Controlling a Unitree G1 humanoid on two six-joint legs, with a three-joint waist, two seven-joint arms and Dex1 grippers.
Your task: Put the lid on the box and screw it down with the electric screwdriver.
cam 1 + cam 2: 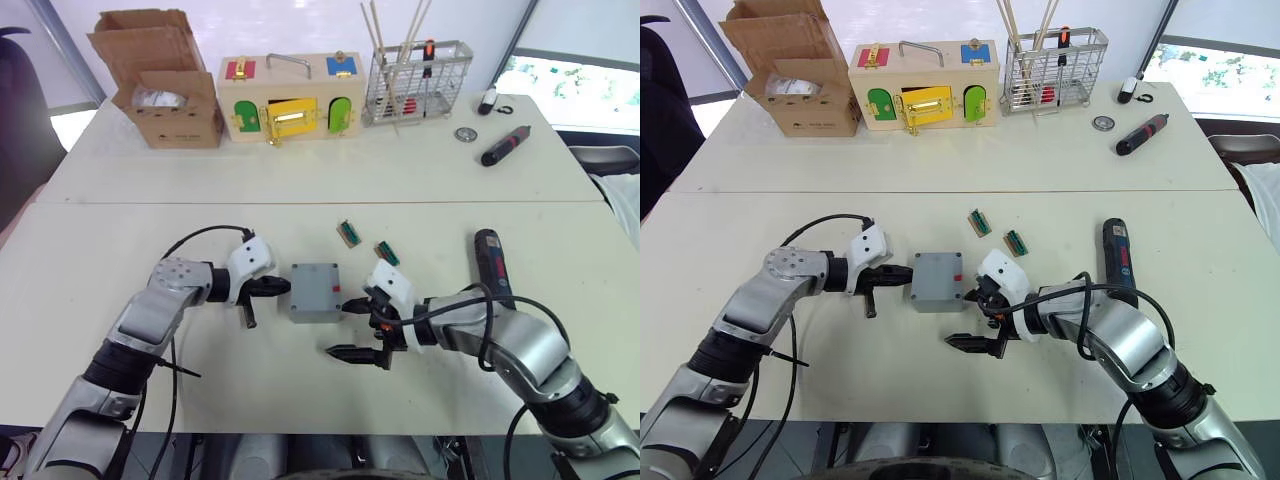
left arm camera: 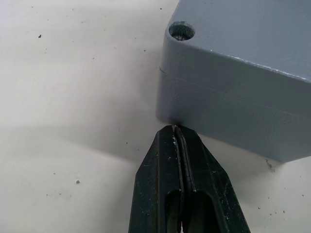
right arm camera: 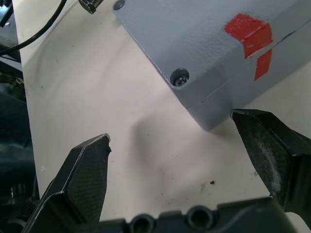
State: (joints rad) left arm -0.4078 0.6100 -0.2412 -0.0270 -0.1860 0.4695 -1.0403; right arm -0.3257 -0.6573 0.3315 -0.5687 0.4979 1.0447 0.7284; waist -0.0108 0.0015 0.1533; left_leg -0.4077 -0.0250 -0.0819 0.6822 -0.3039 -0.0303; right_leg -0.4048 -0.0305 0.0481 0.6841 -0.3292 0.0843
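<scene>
The grey box stands mid-table with the lid seated flush on top; a seam runs between them, and a red mark crosses it. Screw holes show at the lid's corners. My left gripper is shut, its tip against the box's left wall at the base. My right gripper is open at the box's near right corner, one finger beside the wall, the other out over bare table. The electric screwdriver lies on the table just behind my right forearm.
Two small green connectors lie just behind the box. Along the far edge stand a cardboard carton, a wooden latch box and a wire basket. A smaller black-and-red screwdriver lies at the far right.
</scene>
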